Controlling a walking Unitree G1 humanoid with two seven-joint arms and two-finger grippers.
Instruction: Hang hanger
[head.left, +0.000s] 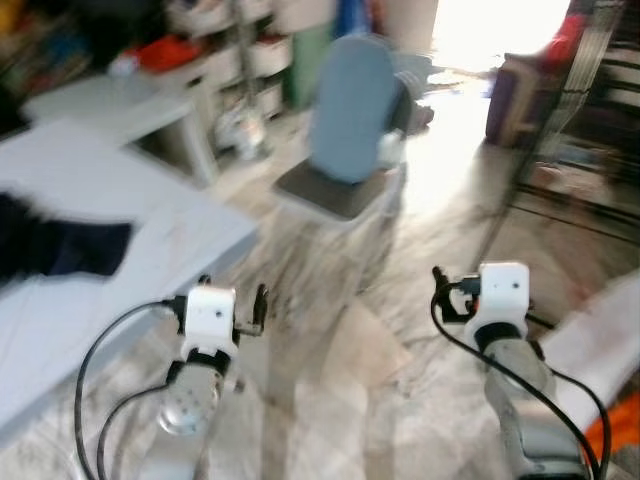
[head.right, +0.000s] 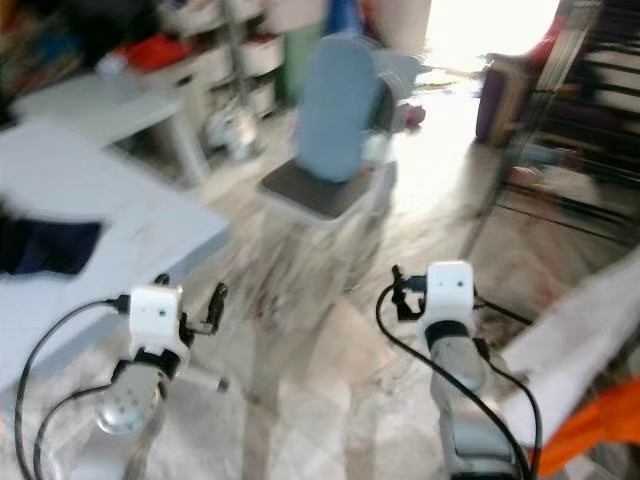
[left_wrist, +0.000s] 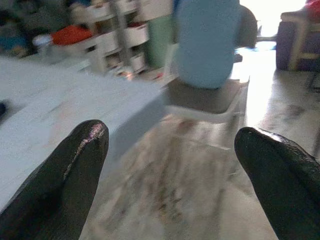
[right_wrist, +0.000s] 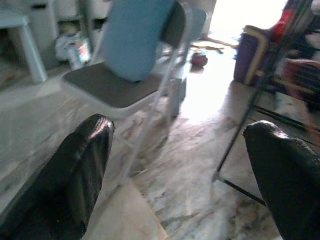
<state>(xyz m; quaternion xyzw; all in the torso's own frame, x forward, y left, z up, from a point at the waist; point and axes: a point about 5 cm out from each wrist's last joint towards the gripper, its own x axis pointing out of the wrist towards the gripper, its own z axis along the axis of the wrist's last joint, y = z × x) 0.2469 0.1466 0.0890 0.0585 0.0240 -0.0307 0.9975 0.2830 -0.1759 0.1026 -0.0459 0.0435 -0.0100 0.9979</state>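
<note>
My left gripper (head.left: 236, 296) is held just above table height over the marble floor beside a white table's corner; in the left wrist view its fingers (left_wrist: 75, 165) stand wide apart with nothing between them. Further right, my right gripper (head.left: 450, 285) is also open and empty, its fingertips (right_wrist: 80, 150) pointing toward a folding chair. A black metal rack (head.left: 585, 120) stands at the far right, and its thin leg (right_wrist: 240, 125) is visible ahead. A dark garment (head.left: 60, 245) lies on the white table (head.left: 130, 210). The picture is blurred.
A folding chair with a blue back and grey seat (head.left: 350, 130) stands straight ahead. Shelves with boxes (head.left: 230, 50) line the back left. A purple seat (head.left: 510, 95) sits by the bright doorway. A white surface (head.left: 600, 335) and orange cloth (head.left: 620, 440) lie at the right.
</note>
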